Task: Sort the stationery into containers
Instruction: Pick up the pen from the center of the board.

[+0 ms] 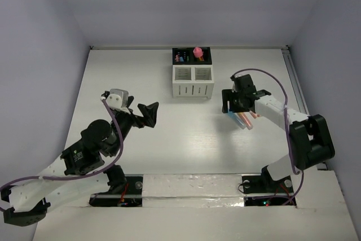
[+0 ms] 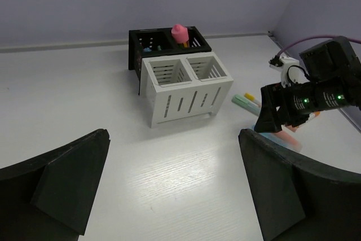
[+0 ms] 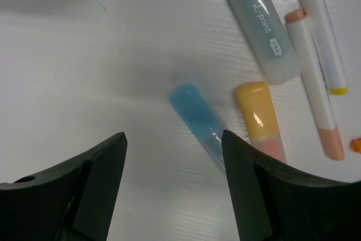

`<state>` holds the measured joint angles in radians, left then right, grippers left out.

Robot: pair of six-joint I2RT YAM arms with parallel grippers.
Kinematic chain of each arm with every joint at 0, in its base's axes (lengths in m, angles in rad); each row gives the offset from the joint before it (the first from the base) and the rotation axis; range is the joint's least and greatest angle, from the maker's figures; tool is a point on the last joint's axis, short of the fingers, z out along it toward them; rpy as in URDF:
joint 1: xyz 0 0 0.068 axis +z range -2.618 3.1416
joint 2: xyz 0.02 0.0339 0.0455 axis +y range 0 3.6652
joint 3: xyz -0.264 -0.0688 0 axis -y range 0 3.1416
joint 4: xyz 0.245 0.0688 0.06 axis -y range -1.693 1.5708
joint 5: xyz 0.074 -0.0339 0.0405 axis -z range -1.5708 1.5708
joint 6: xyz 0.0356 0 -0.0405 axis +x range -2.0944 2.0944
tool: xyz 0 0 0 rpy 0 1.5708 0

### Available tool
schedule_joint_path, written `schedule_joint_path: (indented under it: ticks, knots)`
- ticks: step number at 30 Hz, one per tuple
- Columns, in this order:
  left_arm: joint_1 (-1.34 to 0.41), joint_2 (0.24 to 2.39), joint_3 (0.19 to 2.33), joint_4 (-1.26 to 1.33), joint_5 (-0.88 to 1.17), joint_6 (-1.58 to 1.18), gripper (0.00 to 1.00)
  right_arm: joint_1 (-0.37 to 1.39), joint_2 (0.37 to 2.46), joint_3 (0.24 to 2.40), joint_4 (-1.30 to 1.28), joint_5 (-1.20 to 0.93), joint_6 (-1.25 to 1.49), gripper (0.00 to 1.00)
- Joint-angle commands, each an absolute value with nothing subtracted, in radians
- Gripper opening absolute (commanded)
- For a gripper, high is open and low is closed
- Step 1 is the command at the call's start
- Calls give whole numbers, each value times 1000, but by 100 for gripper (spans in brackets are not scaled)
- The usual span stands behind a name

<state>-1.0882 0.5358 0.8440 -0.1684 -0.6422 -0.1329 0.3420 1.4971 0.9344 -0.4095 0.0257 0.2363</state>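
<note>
The containers stand at the back centre: two black compartments (image 1: 185,56) joined to two white slatted ones (image 1: 193,81), also in the left wrist view (image 2: 186,91). A thick pink stick (image 1: 198,52) stands in the right black compartment. Several stationery sticks lie on the table at the right: a blue one (image 3: 198,120), an orange-capped pink one (image 3: 260,121), a mint green one (image 3: 263,25) and two thin pens (image 3: 317,91). My right gripper (image 3: 172,149) is open and empty just above them, the blue stick by its right finger. My left gripper (image 1: 153,115) is open and empty, left of centre.
The white table (image 1: 186,139) is walled on three sides. A rail (image 1: 294,77) runs along its right edge. The right arm's wrist (image 2: 304,100) and cable hang low to the right of the organizer.
</note>
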Motion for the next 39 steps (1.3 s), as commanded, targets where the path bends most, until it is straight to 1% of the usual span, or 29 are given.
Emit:
schedule_joint_path:
  ticks: [1,8,9,14,15,16,17,21,22,27,30,32,35,36,37,39]
  knots:
    - [-1085,537,830,-138,-676,-112,99,348,1555,1006,-425,29,178,74]
    - [-1085,517,816,-129,-689,-110,99,348,1646,1060,-443,40,146,71]
    - [-1085,514,816,-129,-693,-110,99,348,1654,1065,-446,38,144,69]
    - [-1085,496,811,-121,-701,-110,99,348,1700,1071,-460,44,141,68]
    - [-1085,494,811,-121,-700,-110,99,348,1713,1072,-463,43,141,66]
    - [-1085,494,810,-121,-699,-110,99,348,1721,1080,-466,40,141,62]
    - [-1085,494,810,-120,-698,-110,99,348,1727,1081,-472,35,140,60]
    - [-1085,486,813,-118,-686,-110,99,348,1740,1071,-483,34,138,59]
    - [-1085,483,811,-118,-686,-110,99,348,1741,1068,-483,29,134,51]
    - [-1085,466,810,-117,-695,-107,99,348,1730,1065,-457,-24,132,31]
    - [-1075,466,808,-118,-699,-110,99,348,1678,1060,-408,-47,143,30]
    - [-1075,466,807,-118,-704,-110,99,348,1629,1060,-371,-67,144,25]
    - [-1075,466,808,-121,-712,-112,99,357,1582,1071,-347,-94,147,24]
    - [-1066,466,807,-121,-715,-110,99,357,1550,1074,-341,-106,147,23]
    - [-1066,466,805,-123,-718,-113,99,357,1533,1074,-336,-116,152,19]
    - [-1045,463,804,-121,-719,-115,99,357,1500,1072,-319,-168,158,18]
